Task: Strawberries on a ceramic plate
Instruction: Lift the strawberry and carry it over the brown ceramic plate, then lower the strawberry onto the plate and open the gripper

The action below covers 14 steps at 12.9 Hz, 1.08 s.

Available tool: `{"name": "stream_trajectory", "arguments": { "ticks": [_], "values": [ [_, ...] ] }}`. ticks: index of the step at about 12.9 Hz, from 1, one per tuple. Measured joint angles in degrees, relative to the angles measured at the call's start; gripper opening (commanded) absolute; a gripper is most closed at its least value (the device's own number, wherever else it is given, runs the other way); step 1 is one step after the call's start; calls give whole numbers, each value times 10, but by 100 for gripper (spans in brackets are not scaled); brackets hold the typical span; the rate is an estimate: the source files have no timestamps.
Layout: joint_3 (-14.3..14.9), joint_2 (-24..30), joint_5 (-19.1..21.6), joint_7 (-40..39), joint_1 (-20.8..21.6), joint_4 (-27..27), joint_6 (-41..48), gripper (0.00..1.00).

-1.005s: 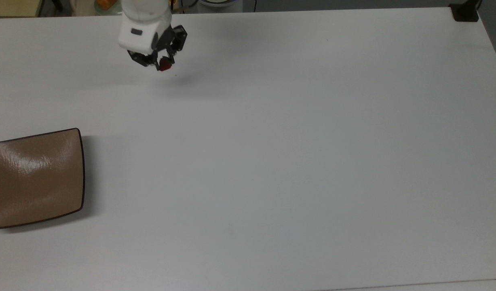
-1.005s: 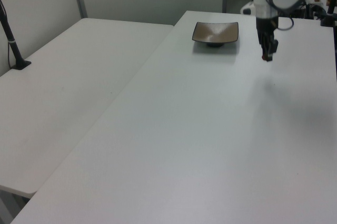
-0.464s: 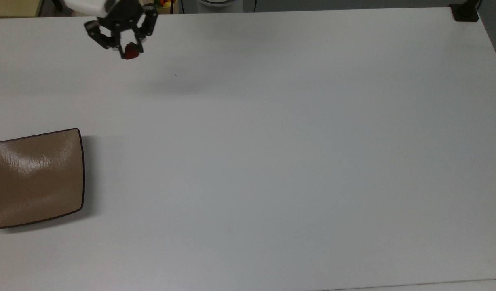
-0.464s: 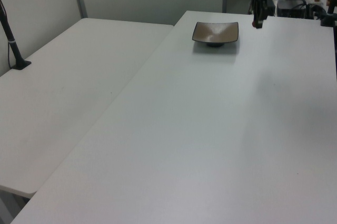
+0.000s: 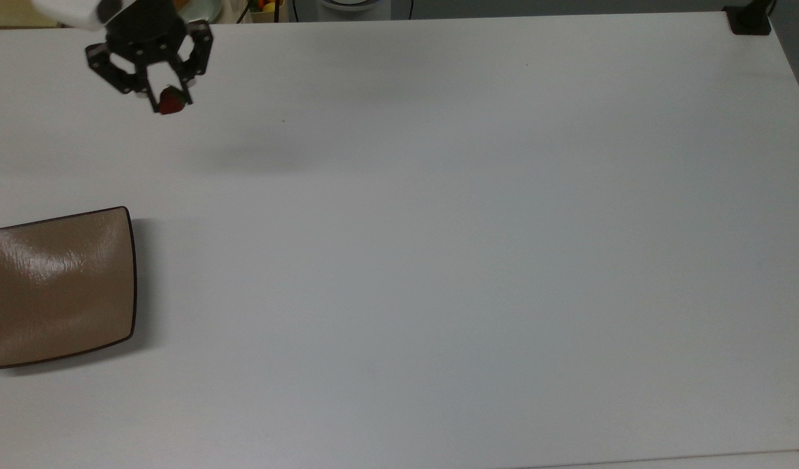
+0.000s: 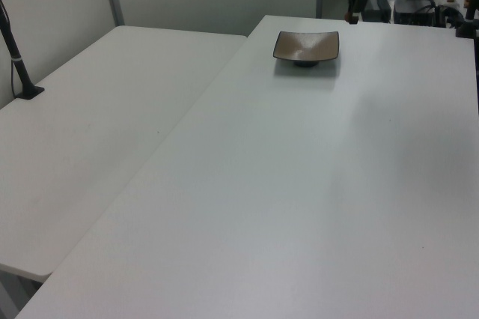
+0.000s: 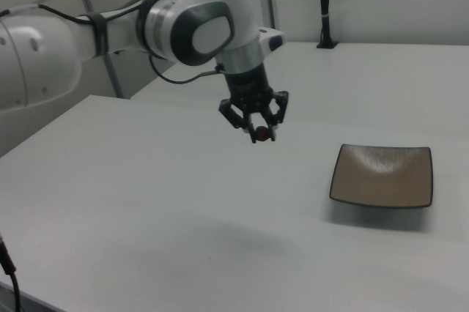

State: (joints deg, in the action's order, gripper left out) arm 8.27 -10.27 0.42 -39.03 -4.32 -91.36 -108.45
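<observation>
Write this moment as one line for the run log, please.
gripper: shut on strawberry | height: above white table | ceramic plate: bare | strawberry not yet over plate

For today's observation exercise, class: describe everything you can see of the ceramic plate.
The ceramic plate is a glossy tan-brown square with rounded corners, a thin dark brown rim and upturned edges, dipping toward its middle. Light reflects in pale streaks off its surface. It rests flat and empty on the white table, at the top view's left edge, partly cut off there. Nothing touches it but the table; the gripper holding the strawberry hangs in the air, apart from it.
</observation>
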Motion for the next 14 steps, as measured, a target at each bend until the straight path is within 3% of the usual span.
{"name": "stream_trajectory", "arguments": {
  "ticks": [8,9,14],
  "values": [
    [1,-106,28,0,-54,33,-206,20],
    [1,-119,28,0,-60,34,-240,24],
    [1,-188,26,-1,-61,33,-485,24]
  ]
}}
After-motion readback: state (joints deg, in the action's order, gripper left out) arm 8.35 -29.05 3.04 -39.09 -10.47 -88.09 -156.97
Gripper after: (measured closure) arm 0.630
